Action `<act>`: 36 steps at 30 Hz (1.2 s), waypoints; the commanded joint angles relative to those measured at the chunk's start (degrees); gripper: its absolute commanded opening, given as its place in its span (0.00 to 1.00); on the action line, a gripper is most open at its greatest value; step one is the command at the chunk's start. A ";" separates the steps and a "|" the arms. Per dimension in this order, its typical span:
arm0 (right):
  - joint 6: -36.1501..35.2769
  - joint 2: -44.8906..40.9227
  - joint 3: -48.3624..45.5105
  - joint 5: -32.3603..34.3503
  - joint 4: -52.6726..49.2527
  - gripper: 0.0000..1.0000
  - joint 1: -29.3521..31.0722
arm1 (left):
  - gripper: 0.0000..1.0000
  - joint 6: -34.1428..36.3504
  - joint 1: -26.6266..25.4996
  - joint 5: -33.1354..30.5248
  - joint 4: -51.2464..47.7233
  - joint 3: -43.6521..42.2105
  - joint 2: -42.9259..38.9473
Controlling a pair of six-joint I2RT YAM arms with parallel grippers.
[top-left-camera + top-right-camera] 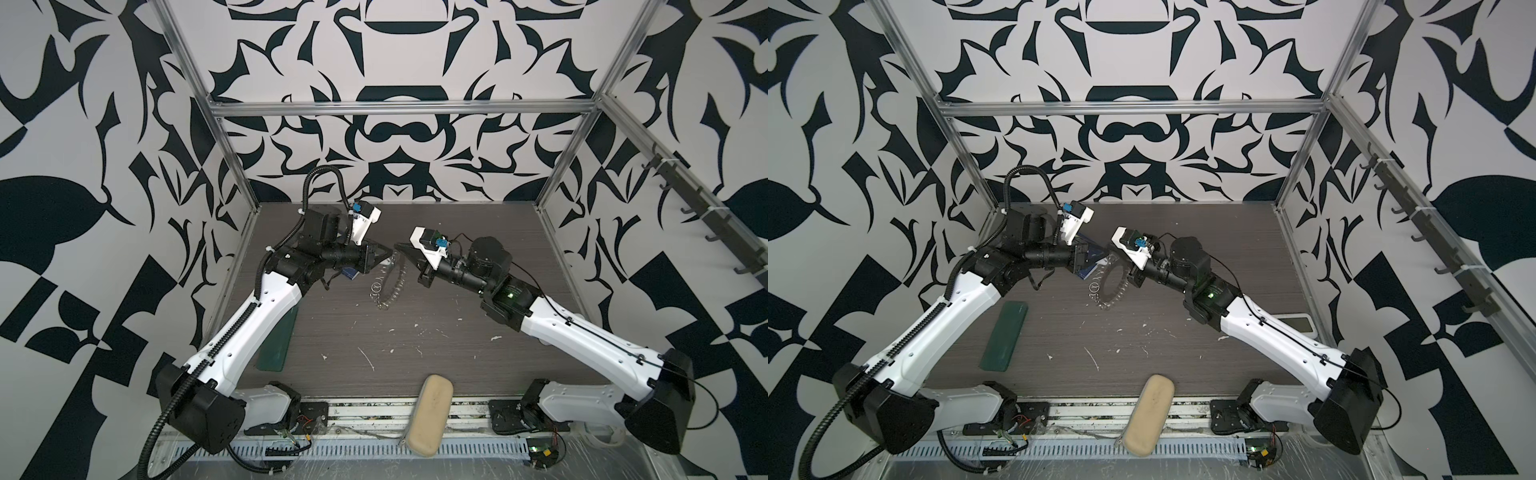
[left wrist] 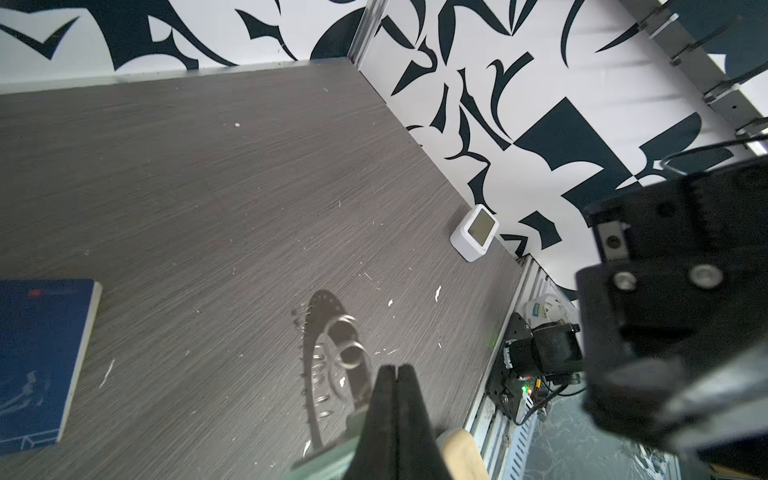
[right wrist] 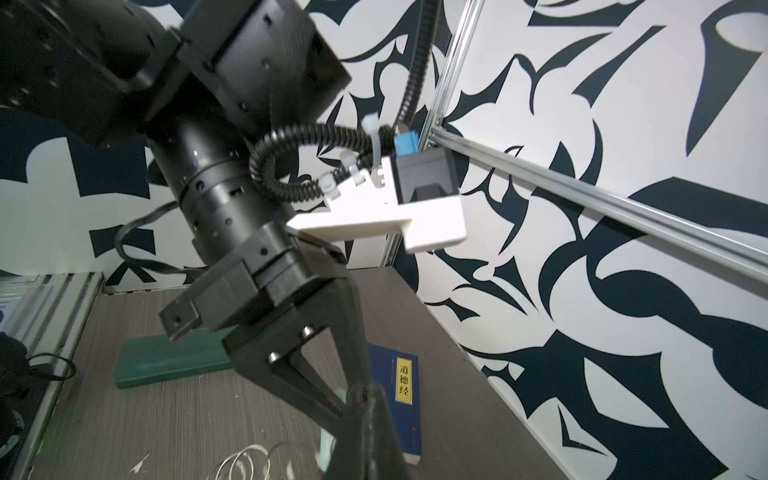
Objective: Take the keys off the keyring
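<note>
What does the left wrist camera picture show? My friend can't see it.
The shut left gripper points at the grey keyring, edged with little wire rings. A blue book and a small white box with a screen sit on the dark wood table, and the right arm is blurry nearby.

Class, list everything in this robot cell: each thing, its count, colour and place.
keyring: one, grey metal, mid-table under the gripper tips
key tag: one, pale mint, at the gripper tips
book: one, blue, on the table by the left gripper
flat case: one, dark green, table's left side
soft case: one, beige, front edge
screen device: one, white, table's right edge
table: one, dark grey, inside the frame
left gripper: one, black, shut above the book
right gripper: one, black, shut, tip meeting the left's
</note>
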 commanded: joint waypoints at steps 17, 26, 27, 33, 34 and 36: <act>2.42 -3.66 -0.67 -1.79 -5.51 0.38 -0.28 | 0.00 0.96 -0.10 -1.33 -1.40 4.03 -3.36; 1.44 -1.09 -0.15 1.07 -6.64 0.38 2.35 | 0.00 0.60 -0.11 -1.79 -1.46 3.96 -3.46; 1.35 -0.75 -0.06 1.58 -6.62 0.38 2.45 | 0.00 0.51 -0.10 -1.88 -1.40 3.96 -3.53; 1.09 1.33 1.56 3.35 -7.53 0.41 2.97 | 0.00 0.51 -0.13 -2.02 -1.60 3.96 -3.79; 1.12 1.64 1.66 3.75 -7.64 0.41 3.07 | 0.00 0.51 -0.14 -2.07 -1.58 3.96 -3.79; 1.03 2.02 1.74 4.33 -7.68 0.42 3.08 | 0.00 0.43 -0.11 -2.12 -1.63 3.96 -3.86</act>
